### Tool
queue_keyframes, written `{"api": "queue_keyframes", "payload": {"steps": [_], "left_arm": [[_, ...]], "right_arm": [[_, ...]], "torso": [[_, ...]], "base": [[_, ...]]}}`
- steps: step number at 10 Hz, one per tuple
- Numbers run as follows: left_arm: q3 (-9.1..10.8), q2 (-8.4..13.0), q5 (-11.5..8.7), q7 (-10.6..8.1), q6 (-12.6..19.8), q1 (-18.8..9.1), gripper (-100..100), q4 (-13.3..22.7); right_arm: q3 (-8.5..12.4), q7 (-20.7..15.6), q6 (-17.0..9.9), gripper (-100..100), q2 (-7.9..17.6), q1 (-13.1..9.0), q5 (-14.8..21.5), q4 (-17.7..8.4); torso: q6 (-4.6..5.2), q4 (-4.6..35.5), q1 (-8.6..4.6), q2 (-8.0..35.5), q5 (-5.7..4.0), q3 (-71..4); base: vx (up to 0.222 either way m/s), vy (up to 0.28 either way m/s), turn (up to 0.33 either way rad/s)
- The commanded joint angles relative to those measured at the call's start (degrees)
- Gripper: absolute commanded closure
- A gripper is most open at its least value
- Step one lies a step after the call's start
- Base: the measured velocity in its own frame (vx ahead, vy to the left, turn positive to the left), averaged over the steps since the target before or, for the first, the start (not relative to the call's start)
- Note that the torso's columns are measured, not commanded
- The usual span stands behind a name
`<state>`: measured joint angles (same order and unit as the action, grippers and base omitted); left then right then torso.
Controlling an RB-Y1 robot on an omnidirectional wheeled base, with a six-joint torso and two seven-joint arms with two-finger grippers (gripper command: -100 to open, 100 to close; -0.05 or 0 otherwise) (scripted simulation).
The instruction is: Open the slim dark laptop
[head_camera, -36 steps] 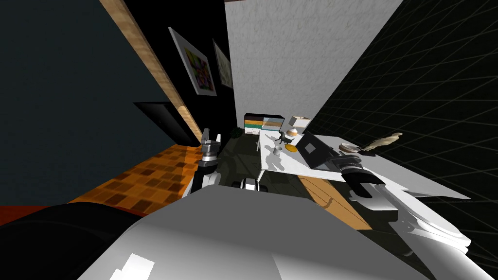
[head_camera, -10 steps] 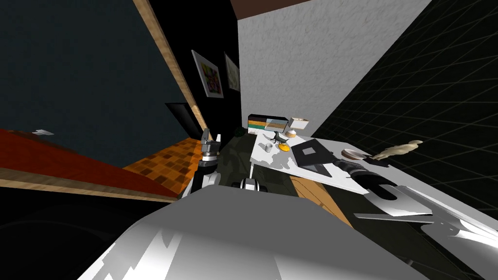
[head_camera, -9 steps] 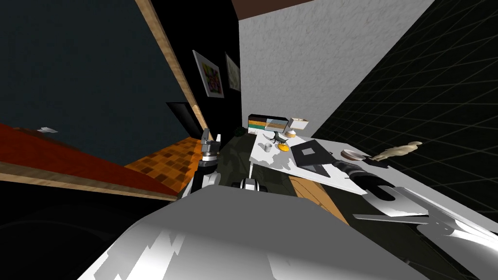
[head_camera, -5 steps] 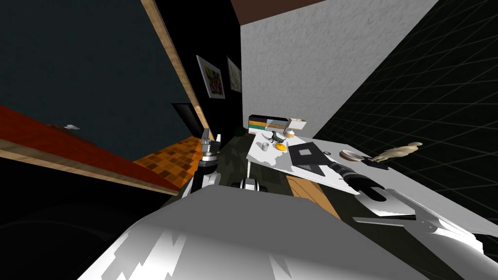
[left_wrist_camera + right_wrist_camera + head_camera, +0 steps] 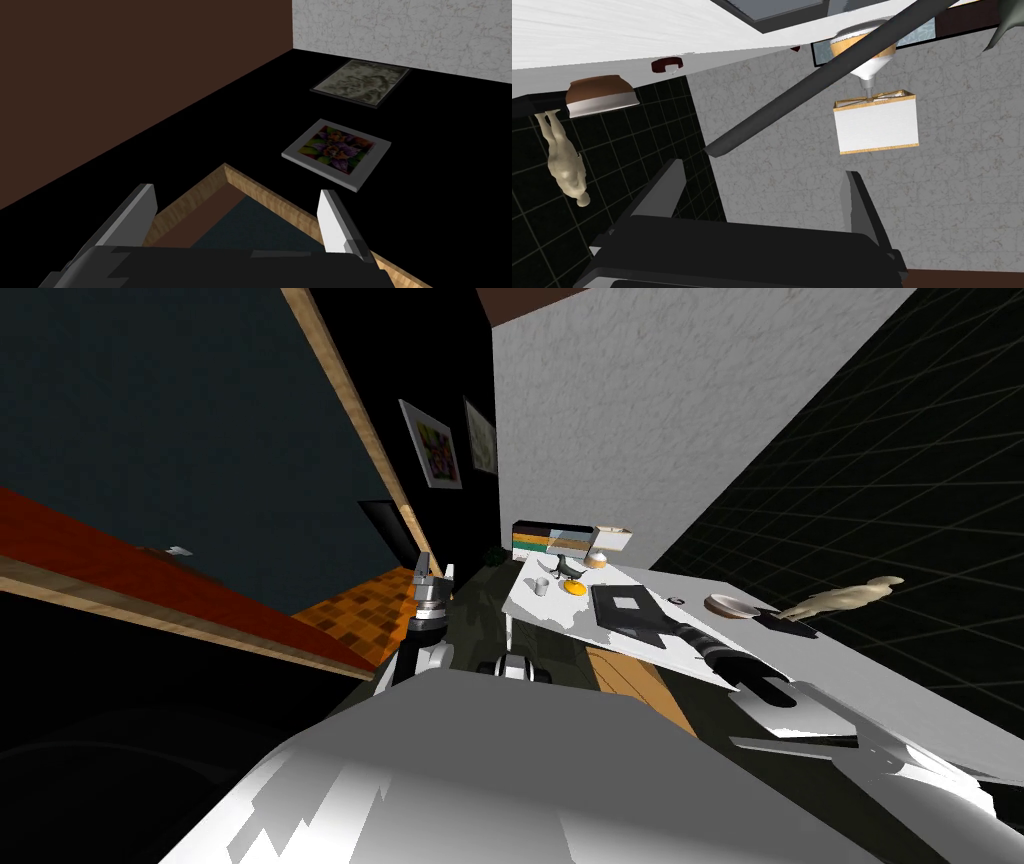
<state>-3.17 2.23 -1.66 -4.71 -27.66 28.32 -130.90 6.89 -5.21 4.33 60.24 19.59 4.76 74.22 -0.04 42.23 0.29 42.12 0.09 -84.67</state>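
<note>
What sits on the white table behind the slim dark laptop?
Behind the slim dark laptop: a small white cup, a dark animal figurine, a flat orange disc and a white-shaded lamp. In the right wrist view its lid partly covers the lamp.

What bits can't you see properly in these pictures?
Laptop: in the head view my right forearm covers its right corner; in the right wrist view the picture's edge cuts off most of its base.
Right tool: whether it touches the lid; the right wrist view doesn't show how far off the lid is.
Small things at the table's far end: too tiny in the head view to name.
</note>
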Motion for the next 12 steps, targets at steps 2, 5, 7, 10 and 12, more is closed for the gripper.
{"api": "queue_keyframes", "payload": {"steps": [2, 5, 7, 10, 12], "left_arm": [[0.00, 0.0, 0.0, 0.00, 0.0, 0.0, 0, 0.0], [0.00, 0.0, 0.0, 0.00, 0.0, 0.0, 0, 0.0], [0.00, 0.0, 0.0, 0.00, 0.0, 0.0, 0, 0.0], [0.00, 0.0, 0.0, 0.00, 0.0, 0.0, 0, 0.0], [0.00, 0.0, 0.0, 0.00, 0.0, 0.0, 0, 0.0]], "right_arm": [[0.4, 2.3, -1.7, -100, 4.2, 2.2, -2.0, 3.2], [0.6, 4.0, -2.8, -100, 7.4, 3.8, -3.5, 5.4], [0.4, 3.9, -2.6, 0, 7.1, 3.3, -3.4, 4.9], [0.4, 3.8, -2.6, 0, 7.1, 3.3, -3.3, 4.9], [0.4, 3.8, -2.6, 0, 7.1, 3.3, -3.3, 4.9]], "torso": [[0.04, 0.1, -0.22, 0.3, -0.07, 0.2], [0.05, 0.1, -0.35, 0.2, -0.11, 0.1], [0.04, 0.0, -0.31, 0.1, -0.11, 0.1], [0.04, 0.1, -0.29, 0.2, -0.09, 0.1], [0.04, 0.1, -0.29, 0.2, -0.09, 0.1]], "base": [[0.015, 0.024, -0.031], [0.003, 0.011, -0.034], [0.000, 0.000, 0.000], [0.000, 0.000, 0.000], [0.000, 0.000, 0.000]]}}
